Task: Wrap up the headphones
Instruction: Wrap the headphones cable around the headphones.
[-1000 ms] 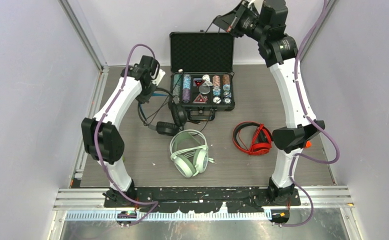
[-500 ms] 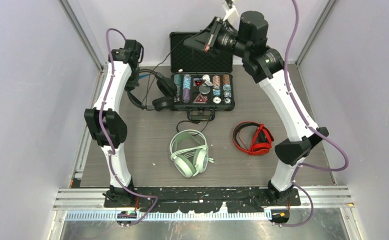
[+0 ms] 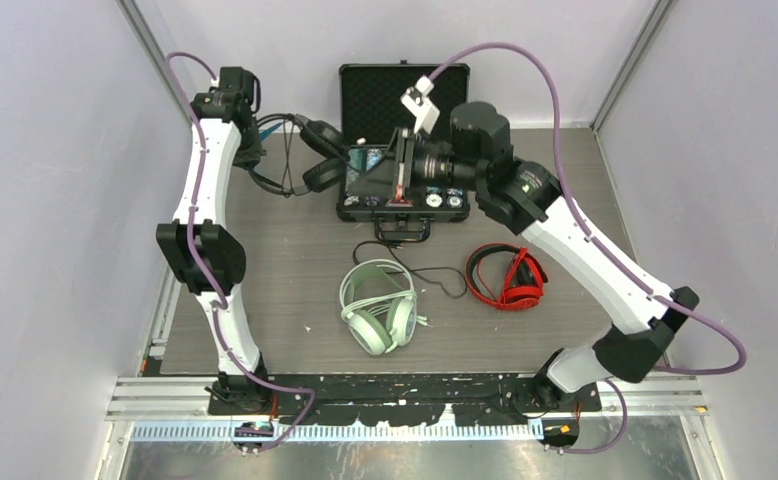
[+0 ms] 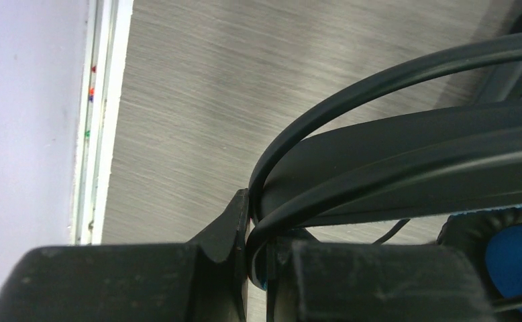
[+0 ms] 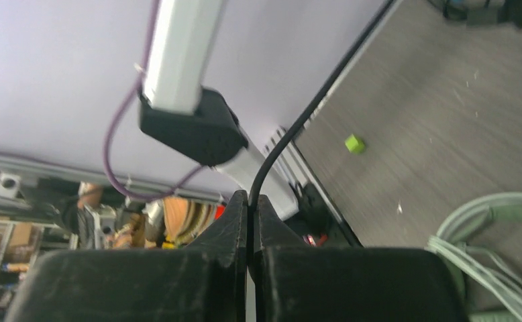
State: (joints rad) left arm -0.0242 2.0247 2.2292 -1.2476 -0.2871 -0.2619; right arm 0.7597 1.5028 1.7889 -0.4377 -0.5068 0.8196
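Headphones: three; black pair [image 3: 320,140], mint-green pair [image 3: 378,306], red pair [image 3: 508,278]
Open case [image 3: 385,95]: one
Arms: two; left arm [image 3: 205,190], right arm [image 3: 585,250]
Green cube [image 5: 355,143]: one

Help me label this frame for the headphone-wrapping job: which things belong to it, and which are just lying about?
Belongs to the job:
- black headphones, gripped by the left claw
- black cable, pinched in the right claw
- mint-green headphones
- red headphones

Just lying about:
- open black case
- small green block

White arms [image 3: 203,180], black joints [image 3: 200,258], purple cables [image 3: 505,46]
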